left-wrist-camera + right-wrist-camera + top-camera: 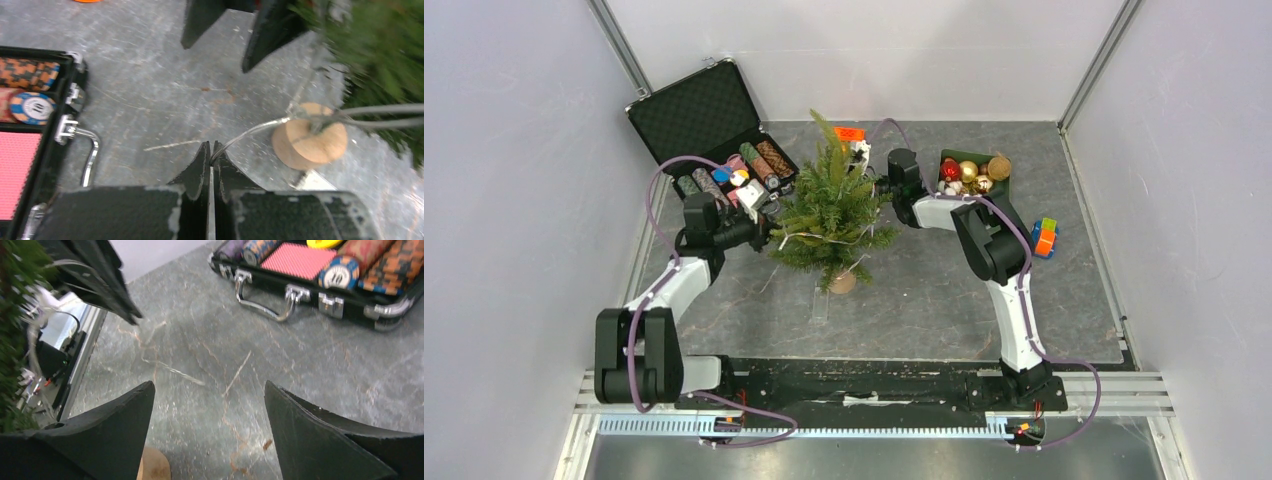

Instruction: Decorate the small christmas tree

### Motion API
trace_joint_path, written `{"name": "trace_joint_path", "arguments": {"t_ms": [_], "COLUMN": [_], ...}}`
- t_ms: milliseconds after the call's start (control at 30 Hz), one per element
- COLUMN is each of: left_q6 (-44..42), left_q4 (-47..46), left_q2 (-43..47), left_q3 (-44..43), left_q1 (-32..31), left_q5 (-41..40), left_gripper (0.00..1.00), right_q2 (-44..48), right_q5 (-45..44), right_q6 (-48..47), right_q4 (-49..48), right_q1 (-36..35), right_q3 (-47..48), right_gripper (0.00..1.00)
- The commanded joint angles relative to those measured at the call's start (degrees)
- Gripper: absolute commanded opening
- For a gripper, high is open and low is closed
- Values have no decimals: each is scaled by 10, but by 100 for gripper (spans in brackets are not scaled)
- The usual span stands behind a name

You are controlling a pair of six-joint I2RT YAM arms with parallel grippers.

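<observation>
Nearest the arm bases we see the round stump base [842,282] of the small christmas tree [829,205], which stands about mid-table. It looks upright, its long axis running from the stump up to the tip.

Just left of the tree, the left gripper [211,150] is pinched tight on a thin silvery wire [250,131]. From the closed fingertips the wire runs rightward toward the stump and up into the branches (we cannot tell from these views whether it carries lights). The left wrist view puts the tree to the right of this claw, with the stump low and close.

On the tree's far right side the right gripper [209,390] holds nothing, and its fingers are spread wide. It sits just beside the upper branches, which fill the left edge of its wrist view. So the tree stands between the two claws, each reaching in from its own side and both close to the foliage.

We judge the step in hand to be draping the wire. The held end lies left of the tree, so the left arm has to carry it around the upright axis.

Farther off, right of the tree, a green tray [953,154] holds baubles [969,170]. Far left of the tree, an open briefcase [694,115] shows rows of poker chips [764,160].
</observation>
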State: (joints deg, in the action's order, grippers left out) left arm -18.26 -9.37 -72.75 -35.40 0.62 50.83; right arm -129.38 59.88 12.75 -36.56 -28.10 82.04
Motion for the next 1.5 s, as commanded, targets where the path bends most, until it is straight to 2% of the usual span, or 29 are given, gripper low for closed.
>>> {"name": "trace_joint_path", "arguments": {"t_ms": [0,100,167,300,367,533,667,767,833,900,1033,1067,1133,1167,1200,1267,1300,1367,1467], "left_q6": [79,117,148,188,197,213,218,216,219,227,244,246,240,231,217,136,109,59,-9], "left_q4": [-140,-147,-172,-205,-217,-224,-226,-231,-228,-229,-230,-230,-217,-199,-166,-77,-29,42,111], "left_q2": [-47,-77,-88,-103,-104,-112,-114,-115,-115,-111,-105,-103,-96,-88,-82,-58,-48,-32,-18], "left_q3": [-46,-76,-77,-78,-73,-82,-75,-72,-74,-74,-75,-75,-76,-79,-87,-110,-126,-151,-162], "left_q1": [1,-25,-30,-43,-52,-58,-62,-62,-62,-62,-62,-62,-61,-61,-61,-61,-61,-61,-60], "left_q5": [-43,-55,-52,-54,-70,-83,-80,-83,-78,-71,-66,-66,-66,-68,-75,-99,-126,-205,-250], "left_gripper": [2,2,2,2,2,2,2,2,2,2,2,2,2,9,28,71,76,77,78], "right_q2": [-29,-66,-92,-121,-112,-89,-101,-108,-110,-110,-107,-101,-77,-55,-36,16,37,81,137], "right_q5": [13,14,10,2,-1,-26,-23,-24,-29,-37,-68,-76,-96,-111,-125,-162,-175,-191,-210], "right_q6": [105,216,264,278,254,145,152,160,162,156,143,139,122,111,96,61,40,-6,-96], "right_q4": [-172,-331,-386,-390,-382,-274,-277,-278,-278,-270,-251,-250,-243,-235,-226,-186,-162,-98,32], "right_q1": [-11,-16,-19,-31,-37,-45,-49,-49,-49,-48,-47,-47,-40,-32,-21,2,15,34,44], "right_q3": [40,48,65,95,78,47,56,63,64,66,66,60,32,8,-11,-51,-69,-90,-94], "right_gripper": [83,84,85,87,87,87,82,72,59,44,4,0,0,0,0,0,0,0,0]}}
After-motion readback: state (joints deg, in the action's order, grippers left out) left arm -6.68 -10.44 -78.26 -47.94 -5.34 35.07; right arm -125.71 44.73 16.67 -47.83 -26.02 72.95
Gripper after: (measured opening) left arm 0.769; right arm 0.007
